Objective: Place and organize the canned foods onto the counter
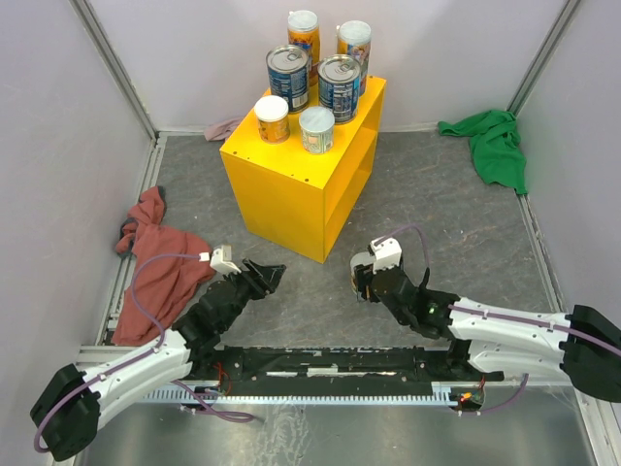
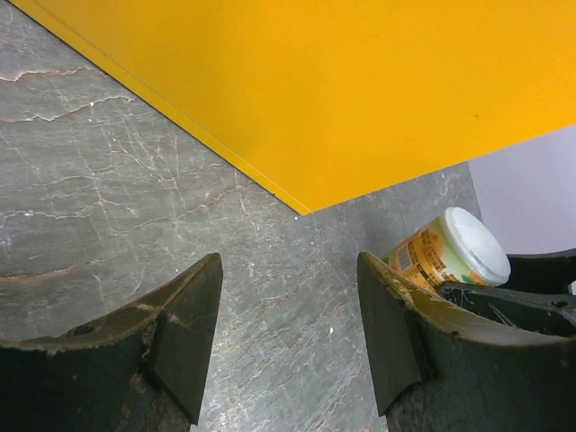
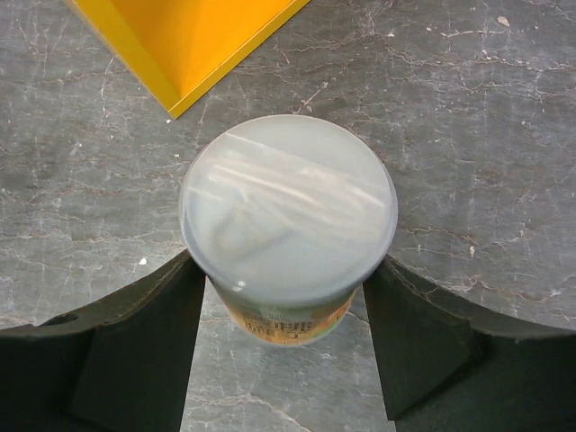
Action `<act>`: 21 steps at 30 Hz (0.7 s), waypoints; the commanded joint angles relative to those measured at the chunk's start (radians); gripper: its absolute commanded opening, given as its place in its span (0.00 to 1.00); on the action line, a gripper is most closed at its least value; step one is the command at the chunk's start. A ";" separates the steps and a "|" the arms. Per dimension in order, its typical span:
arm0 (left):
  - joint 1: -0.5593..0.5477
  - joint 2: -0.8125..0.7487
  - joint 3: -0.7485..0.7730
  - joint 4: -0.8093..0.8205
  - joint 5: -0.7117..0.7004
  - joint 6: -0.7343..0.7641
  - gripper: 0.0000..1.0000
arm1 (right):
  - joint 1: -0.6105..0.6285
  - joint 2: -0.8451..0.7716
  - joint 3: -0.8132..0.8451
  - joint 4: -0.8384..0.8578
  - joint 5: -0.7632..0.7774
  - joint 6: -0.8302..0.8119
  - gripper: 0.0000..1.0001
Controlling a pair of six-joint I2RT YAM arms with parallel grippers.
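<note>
The yellow counter [image 1: 291,194] stands on the grey floor with six cans on top: two tall orange ones [image 1: 304,34] at the back, two wide blue ones [image 1: 288,76] in the middle, and two short white-lidded ones [image 1: 272,116] in front. My right gripper [image 1: 361,277] is shut on a third short white-lidded can [image 3: 288,207], near the counter's front corner [image 3: 171,54]. My left gripper [image 1: 270,277] is open and empty [image 2: 288,333], low over the floor facing the counter's side [image 2: 360,90]. The held can also shows in the left wrist view [image 2: 450,252].
A red cloth [image 1: 155,262] lies by the left wall. A green cloth [image 1: 495,146] lies at the back right. A pinkish cloth [image 1: 223,128] lies behind the counter. Pale walls close the area on three sides.
</note>
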 commanded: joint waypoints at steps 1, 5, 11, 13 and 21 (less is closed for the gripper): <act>-0.004 -0.011 -0.012 0.037 0.006 -0.032 0.68 | 0.040 -0.054 0.097 0.038 0.082 -0.018 0.01; -0.005 -0.011 -0.013 0.038 0.006 -0.034 0.68 | 0.085 -0.066 0.138 -0.001 0.100 -0.040 0.01; -0.006 -0.006 -0.013 0.039 0.006 -0.035 0.68 | 0.129 -0.047 0.191 -0.033 0.130 -0.066 0.01; -0.005 -0.004 -0.010 0.039 0.008 -0.034 0.68 | 0.132 -0.040 0.194 -0.033 0.131 -0.063 0.01; -0.006 0.053 0.017 0.096 0.078 0.003 0.68 | 0.137 0.026 0.203 -0.017 0.110 -0.048 0.01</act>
